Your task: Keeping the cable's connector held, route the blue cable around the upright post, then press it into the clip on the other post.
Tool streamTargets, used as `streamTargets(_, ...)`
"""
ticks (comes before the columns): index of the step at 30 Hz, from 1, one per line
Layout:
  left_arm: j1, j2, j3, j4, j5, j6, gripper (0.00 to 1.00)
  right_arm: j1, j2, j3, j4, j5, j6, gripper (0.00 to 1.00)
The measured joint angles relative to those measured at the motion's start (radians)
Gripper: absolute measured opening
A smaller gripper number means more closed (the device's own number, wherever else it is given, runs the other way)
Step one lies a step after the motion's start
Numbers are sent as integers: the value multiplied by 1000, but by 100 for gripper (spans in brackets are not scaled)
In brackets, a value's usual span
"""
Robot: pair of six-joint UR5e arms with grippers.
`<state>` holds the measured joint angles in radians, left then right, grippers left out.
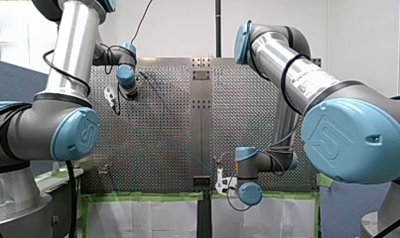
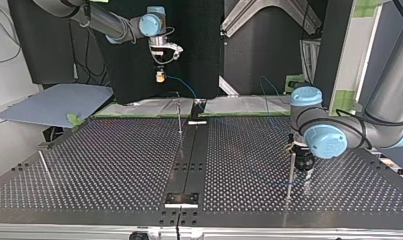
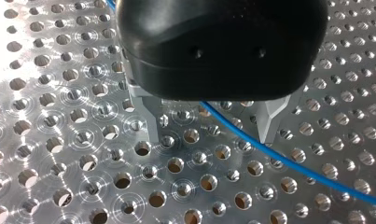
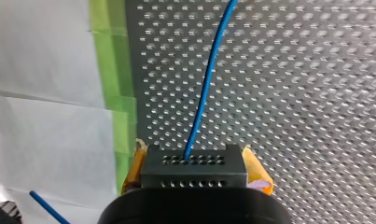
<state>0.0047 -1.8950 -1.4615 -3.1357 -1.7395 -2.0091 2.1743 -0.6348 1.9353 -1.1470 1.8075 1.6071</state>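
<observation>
While my right jaws clamp the connector (image 4: pixel 193 169), its blue cable (image 4: pixel 205 88) points straight ahead; left jaws gape.

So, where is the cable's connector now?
In the right wrist view the connector is clamped between my right gripper's yellow-padded fingers, near the perforated table's edge by the green tape, the blue cable running out ahead.

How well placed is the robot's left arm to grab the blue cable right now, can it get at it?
Probably yes. My left gripper stands open low over the perforated table, and the blue cable runs between its metal fingers, with nothing visibly blocking it.
</observation>
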Motion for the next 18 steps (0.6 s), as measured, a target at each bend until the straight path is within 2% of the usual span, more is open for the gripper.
streamTargets(3, -2, 0, 0, -2, -2, 1, 98, -3, -30, 30, -23, -2, 9, 0)
streamTargets(7, -2, 0, 0, -3, -2, 1, 98, -17, -71, 75, -59, -14, 28, 0)
streamTargets(9, -2, 0, 0, -3, -3, 1, 98, -24, -79, 91, -66, -18, 31, 0)
streamTargets(14, -3, 0, 0, -3, -2, 1, 98, -42, -82, 106, -80, -48, 30, 0)
streamTargets(18, -3, 0, 0, -3, -2, 0, 98, -55, -62, 107, -99, -72, 26, 0)
